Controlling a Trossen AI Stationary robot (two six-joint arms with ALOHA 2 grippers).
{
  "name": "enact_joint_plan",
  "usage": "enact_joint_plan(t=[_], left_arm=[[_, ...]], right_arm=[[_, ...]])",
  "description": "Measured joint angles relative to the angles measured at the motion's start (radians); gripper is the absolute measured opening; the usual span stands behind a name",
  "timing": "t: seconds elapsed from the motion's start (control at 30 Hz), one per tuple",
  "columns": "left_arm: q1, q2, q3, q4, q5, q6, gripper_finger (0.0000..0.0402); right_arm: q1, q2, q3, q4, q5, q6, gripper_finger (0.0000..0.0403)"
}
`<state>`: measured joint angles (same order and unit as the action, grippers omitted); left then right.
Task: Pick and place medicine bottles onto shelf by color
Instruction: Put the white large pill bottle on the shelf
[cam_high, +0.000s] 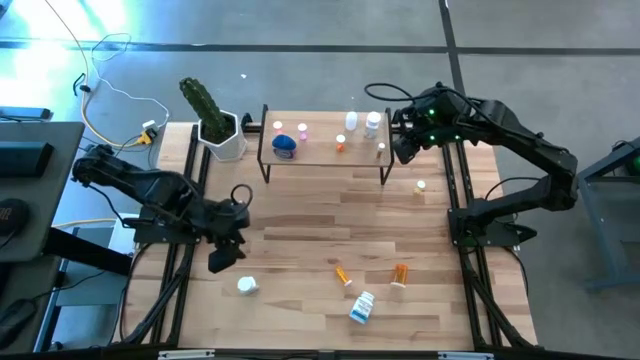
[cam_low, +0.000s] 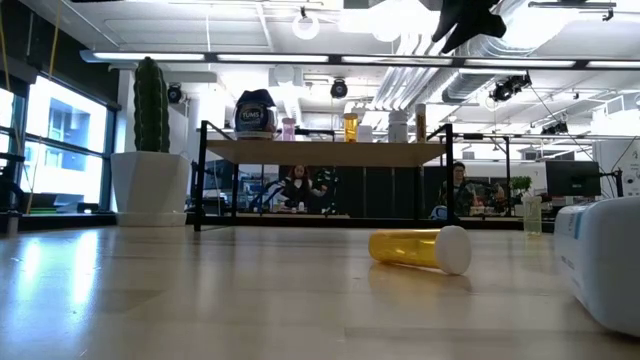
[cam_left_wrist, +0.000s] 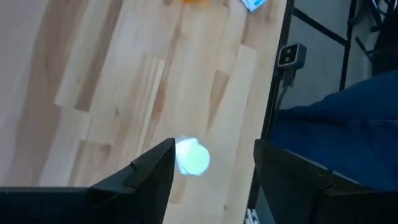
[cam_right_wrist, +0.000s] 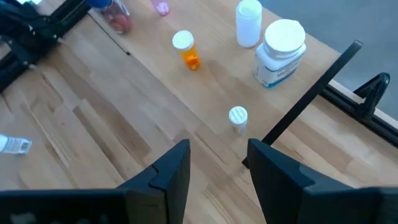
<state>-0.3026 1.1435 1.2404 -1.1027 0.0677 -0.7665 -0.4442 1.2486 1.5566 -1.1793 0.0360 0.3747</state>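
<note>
My left claw (cam_high: 224, 258): open and empty, hovering over the table (cam_high: 300, 230) above a white bottle (cam_high: 246, 286), which shows between my fingers (cam_left_wrist: 155, 177).
My right claw (cam_high: 404, 150): open, holding nothing, above the right end of the shelf (cam_high: 325, 155).
On the shelf: blue jar (cam_high: 285, 145), pink vials, orange bottle (cam_high: 341, 145), white bottles (cam_high: 372, 124).
Loose on the table: two orange bottles (cam_high: 343, 274), one white box-like bottle (cam_high: 362, 308), a small vial (cam_high: 421, 186).

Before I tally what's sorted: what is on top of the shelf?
On the shelf: a blue bottle, two pink vials, an orange bottle, two white bottles and a small capped vial. The right gripper hovers at its end. Nothing looks covered.
</note>
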Motion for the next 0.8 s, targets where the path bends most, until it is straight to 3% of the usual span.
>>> enact_joint_plan(t=[0.4,0.57,0.8], left_arm=[[-0.117,0.026,0.000,0.000,-0.024,-0.133,0.0222],[-0.189,0.026,0.000,-0.001,-0.157,-0.190,0.0233],[-0.344,0.041,-0.074,0.014,-0.436,-0.319,0.0229]], right_arm=[[0.000,0.001,0.000,-0.002,0.017,-0.021,0.0151],[0.000,0.001,0.000,-0.002,0.027,-0.037,0.0151],[0.000,0.001,0.000,-0.018,0.016,-0.040,0.0151]])
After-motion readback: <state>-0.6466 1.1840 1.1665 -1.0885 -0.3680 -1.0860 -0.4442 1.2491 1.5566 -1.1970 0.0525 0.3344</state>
